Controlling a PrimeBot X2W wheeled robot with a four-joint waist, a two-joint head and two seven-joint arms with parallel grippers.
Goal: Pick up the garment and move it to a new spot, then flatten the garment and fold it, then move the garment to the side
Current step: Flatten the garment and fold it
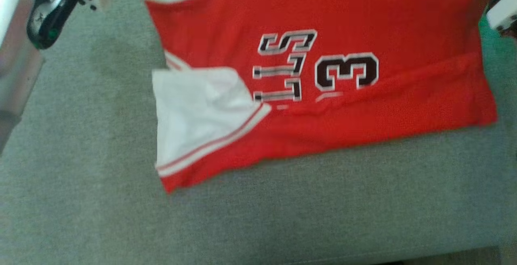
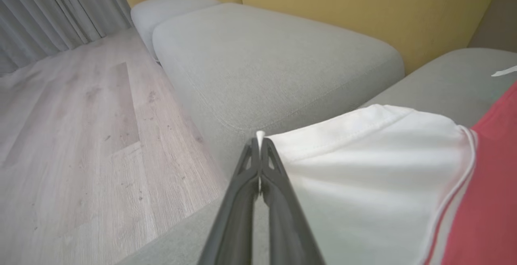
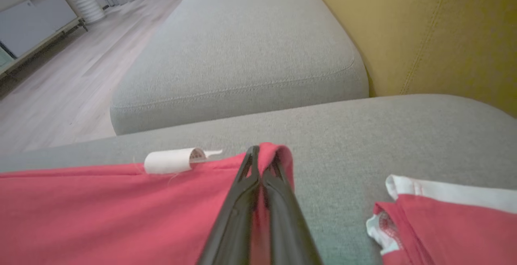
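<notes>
The garment (image 1: pixel 323 127) is a red jersey with white sleeves and black lettering, spread on the grey sofa seat (image 1: pixel 282 216) with its near edge folded over. In the left wrist view my left gripper (image 2: pixel 259 141) is shut on the corner of a white sleeve (image 2: pixel 363 176). In the right wrist view my right gripper (image 3: pixel 262 156) is shut on a raised fold of the red hem (image 3: pixel 101 216), next to a curled white label (image 3: pixel 169 160). My left wrist (image 1: pixel 48 10) sits at the head view's top left. A pale part of the right arm (image 1: pixel 503 14) shows at the top right edge.
A second grey seat cushion (image 2: pixel 262 63) lies beside this one, with yellow back cushions (image 2: pixel 363 10) behind. Wooden floor (image 2: pixel 80 135) and grey curtains (image 2: pixel 52 10) lie beyond the sofa edge. A low grey cabinet (image 3: pixel 36 18) stands across the floor.
</notes>
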